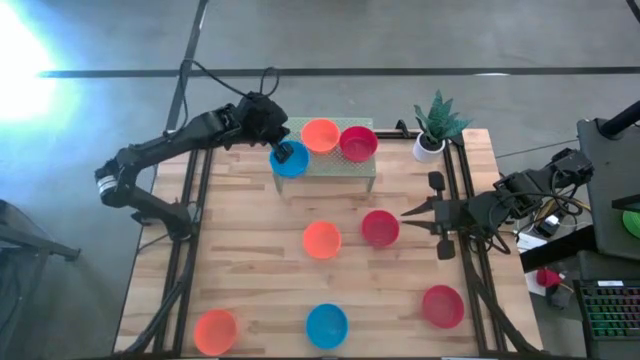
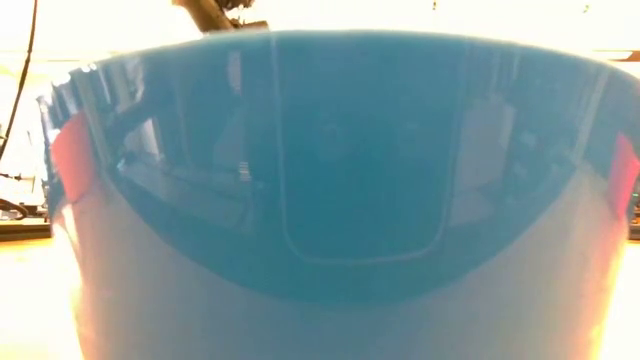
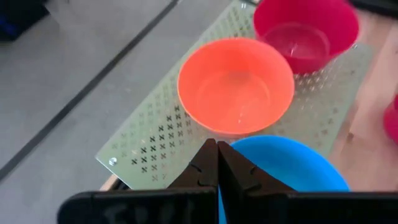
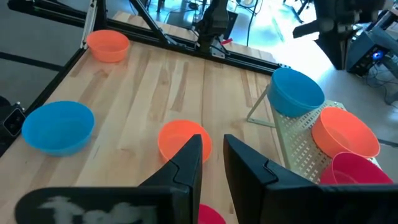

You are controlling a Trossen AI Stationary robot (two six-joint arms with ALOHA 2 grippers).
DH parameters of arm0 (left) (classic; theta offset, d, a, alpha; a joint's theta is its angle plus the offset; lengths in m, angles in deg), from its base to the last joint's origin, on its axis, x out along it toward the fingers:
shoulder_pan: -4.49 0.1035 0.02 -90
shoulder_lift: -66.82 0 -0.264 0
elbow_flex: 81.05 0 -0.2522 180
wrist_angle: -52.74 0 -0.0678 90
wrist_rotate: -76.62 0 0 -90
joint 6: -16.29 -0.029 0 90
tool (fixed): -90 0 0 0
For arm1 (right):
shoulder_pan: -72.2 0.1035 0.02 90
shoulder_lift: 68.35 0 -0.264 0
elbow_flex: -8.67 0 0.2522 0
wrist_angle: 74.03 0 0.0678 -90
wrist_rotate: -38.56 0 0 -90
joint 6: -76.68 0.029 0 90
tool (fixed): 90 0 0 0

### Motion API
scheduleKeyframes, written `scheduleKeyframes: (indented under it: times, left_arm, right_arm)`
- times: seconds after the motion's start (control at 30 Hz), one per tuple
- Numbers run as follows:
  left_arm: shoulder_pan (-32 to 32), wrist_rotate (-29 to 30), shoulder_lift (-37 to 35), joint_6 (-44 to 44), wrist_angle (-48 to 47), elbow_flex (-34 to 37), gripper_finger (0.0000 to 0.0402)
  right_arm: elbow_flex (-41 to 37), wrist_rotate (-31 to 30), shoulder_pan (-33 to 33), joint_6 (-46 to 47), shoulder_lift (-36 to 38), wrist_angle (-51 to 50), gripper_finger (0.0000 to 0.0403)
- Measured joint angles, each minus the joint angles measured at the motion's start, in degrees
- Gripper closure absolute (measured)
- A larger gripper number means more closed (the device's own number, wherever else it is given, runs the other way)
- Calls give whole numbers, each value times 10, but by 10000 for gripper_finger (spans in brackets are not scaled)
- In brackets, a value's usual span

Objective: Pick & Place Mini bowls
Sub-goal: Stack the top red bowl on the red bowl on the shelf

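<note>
A perforated metal rack stands at the table's far middle, with an orange mini bowl and a red one on top. My left gripper is shut and empty above a blue mini bowl at the rack's left end. Five more bowls sit on the table: orange, red, red, blue, orange. My right gripper waits nearly shut near the right edge, beside the middle red bowl. My left gripper holds nothing, its fingers closed together. It comes from above, slanting down. The bowl sits slightly tilted on the rack's left end.
A white pot with a green plant stands at the far right corner. The near blue bowl fills the low view and hides the table behind it. Bare wood lies left of the rack and between the bowl rows.
</note>
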Motion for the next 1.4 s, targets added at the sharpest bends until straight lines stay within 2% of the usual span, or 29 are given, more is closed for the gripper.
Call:
scheduleKeyframes:
  times: [0.2,0.4,0.67,0.93,1.17,1.4]
  left_arm:
    - [-43,0,-39,-20,-15,10,401]
    - [-117,12,-97,-33,-15,34,401]
    - [-197,15,-206,-4,54,122,402]
    - [-238,15,-290,8,67,215,402]
    - [-270,10,-341,-9,71,267,402]
    - [-273,10,-392,0,91,318,402]
  right_arm:
    - [0,0,0,11,0,-6,342]
    - [-8,0,0,16,0,-6,342]
    - [-24,0,0,28,0,-3,342]
    - [-25,1,0,44,0,-3,342]
    - [-34,1,0,47,0,-3,342]
    - [-71,2,0,122,0,-3,342]
